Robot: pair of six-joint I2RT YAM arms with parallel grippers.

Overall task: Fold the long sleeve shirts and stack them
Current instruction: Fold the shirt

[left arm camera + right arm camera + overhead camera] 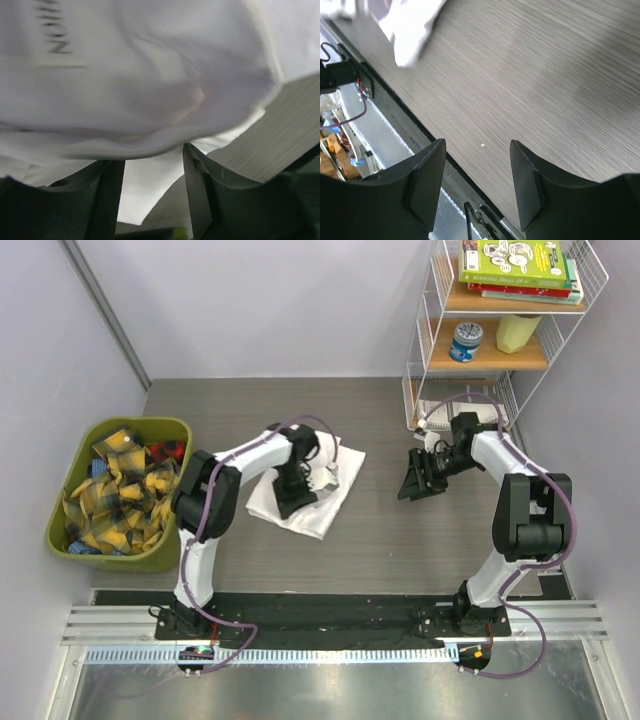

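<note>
Left gripper (152,165): fingers parted, low against shirt (335,468), a folded white pile left of centre. Right gripper (477,150): fingers parted, empty, over table (545,75). Risk: a shallow pinch could catch one layer and drag the fold open.

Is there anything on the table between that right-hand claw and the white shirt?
Nothing. In the top view, only bare table separates the right gripper from the shirt.
</note>
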